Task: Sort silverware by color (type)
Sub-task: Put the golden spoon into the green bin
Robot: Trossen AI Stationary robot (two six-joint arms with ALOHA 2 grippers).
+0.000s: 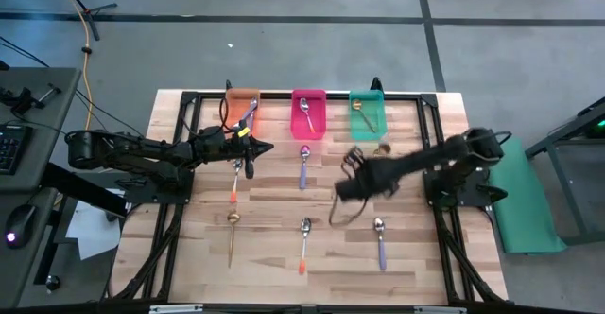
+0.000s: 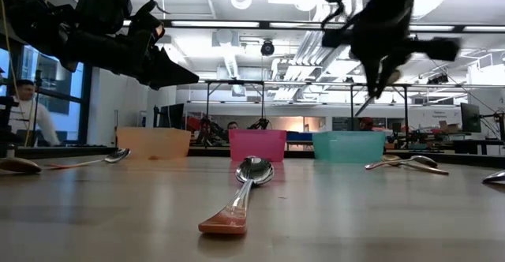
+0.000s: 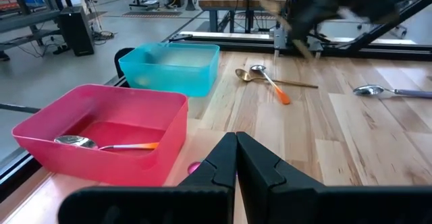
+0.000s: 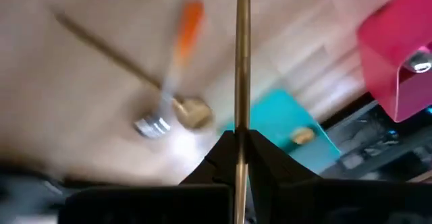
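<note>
The step in hand looks like the carrying of one gold spoon (image 4: pixel 243 62) toward its bin: the right gripper (image 1: pixel 348 189) has its jaws clamped narrow on the spoon's thin handle, and the right wrist view shows that handle running straight out from between the fingers. In the high view the spoon hangs off the gripper above the table (image 1: pixel 274 219), clear of the wood, right of centre. The green bin (image 1: pixel 368 112) already holds a gold spoon, so I judge that to be the goal (the pink bin (image 1: pixel 308 113) holds an orange-handled one, the orange bin (image 1: pixel 242 106) a purple-handled one). The next move calls for swinging the arm back toward the far edge until the spoon is over the green bin, then parting the jaws; the long handle could catch the bin's wall if brought in low. The left gripper (image 1: pixel 253 149) waits near the orange bin with its jaws pressed together on nothing. Other spoons remain on the table: a purple-handled one (image 1: pixel 303 165) before the pink bin, an orange-handled one (image 1: pixel 304 243) near the front, and another gold one (image 1: pixel 232 234) to the left.
</note>
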